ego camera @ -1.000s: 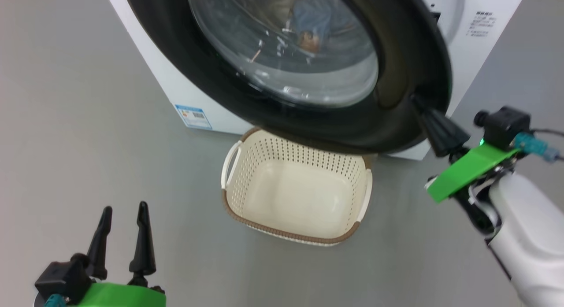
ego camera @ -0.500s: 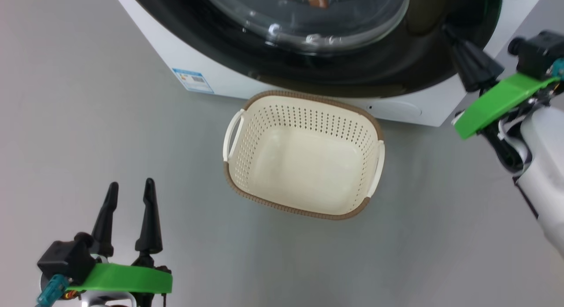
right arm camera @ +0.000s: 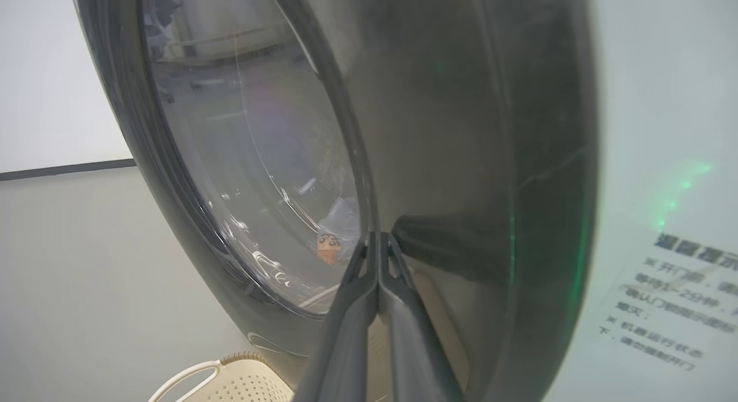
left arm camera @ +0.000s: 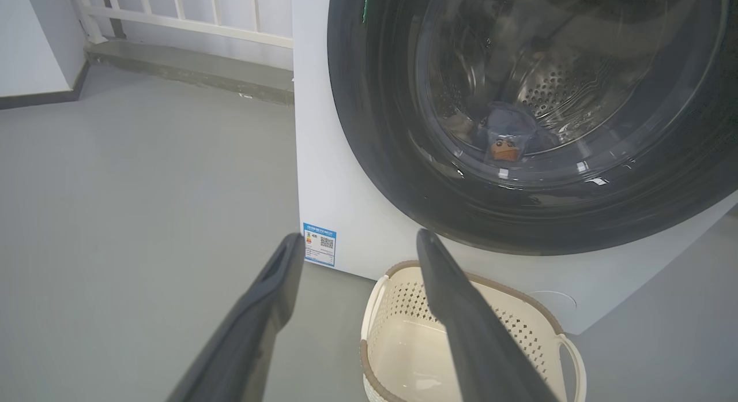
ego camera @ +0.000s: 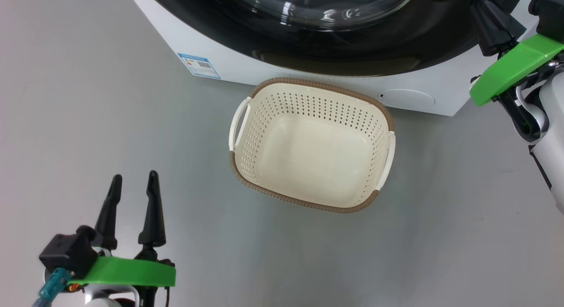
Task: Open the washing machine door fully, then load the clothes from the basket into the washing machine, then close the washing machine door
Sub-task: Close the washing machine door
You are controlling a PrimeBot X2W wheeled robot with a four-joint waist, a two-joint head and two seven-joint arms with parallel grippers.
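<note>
The washing machine [ego camera: 229, 64] stands at the top of the head view. Its door [ego camera: 352, 56], with the glossy black rim, lies flat or nearly flat against the white front; whether it is latched I cannot tell. My right gripper [ego camera: 480, 1] is shut with nothing in it, its tips [right arm camera: 377, 239] pressed on the door's rim [right arm camera: 461, 160]. Through the glass I see the clothes [left arm camera: 507, 142] inside the drum, blue fabric with an orange print [right arm camera: 330, 247]. The cream basket [ego camera: 264, 135] sits on the floor before the machine with nothing in it. My left gripper [ego camera: 135, 178] hangs open at the lower left, apart from everything.
A blue label sticker [ego camera: 199, 65] marks the machine's lower left corner. Grey floor lies all around the basket [left arm camera: 380, 310]. A white railing and a low step [left arm camera: 190, 67] run along the wall beyond the machine's left side.
The door has swung in from over the basket to the machine's front, with my shut right gripper following on its rim. The head camera shifted too. My left gripper stayed open.
</note>
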